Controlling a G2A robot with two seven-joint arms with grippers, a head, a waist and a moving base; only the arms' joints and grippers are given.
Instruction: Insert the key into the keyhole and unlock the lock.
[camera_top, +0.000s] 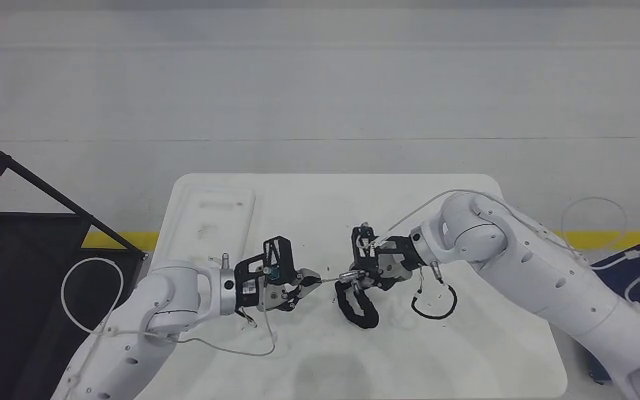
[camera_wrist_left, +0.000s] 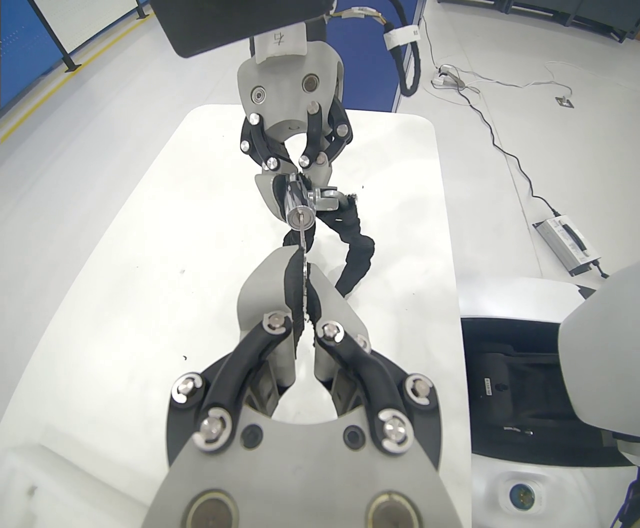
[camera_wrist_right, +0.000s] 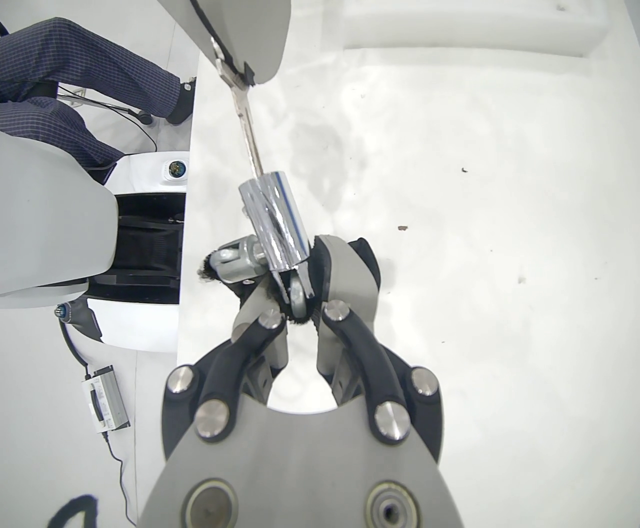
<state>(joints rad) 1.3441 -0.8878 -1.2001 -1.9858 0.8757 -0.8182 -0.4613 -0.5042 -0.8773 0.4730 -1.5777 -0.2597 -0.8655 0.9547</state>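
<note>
The lock (camera_wrist_right: 276, 220) is a shiny metal cylinder on a black fabric-covered cable (camera_wrist_left: 357, 250). My right gripper (camera_wrist_right: 300, 295) is shut on the lock's rear end and holds it above the table. A flat silver key (camera_wrist_right: 247, 132) has its tip inside the keyhole (camera_wrist_left: 300, 218). My left gripper (camera_wrist_left: 304, 280) is shut on the key's head, straight in front of the lock. In the top view the two grippers (camera_top: 305, 285) (camera_top: 368, 270) meet tip to tip over the table's middle, with the cable loop (camera_top: 358, 305) hanging below the lock.
Over the white table (camera_top: 500, 340) a thin black cable ring (camera_top: 435, 305) hangs from the right arm. A white tray (camera_top: 210, 225) lies at the back left. A grey power brick (camera_wrist_left: 567, 240) and cords sit on the floor beside the table.
</note>
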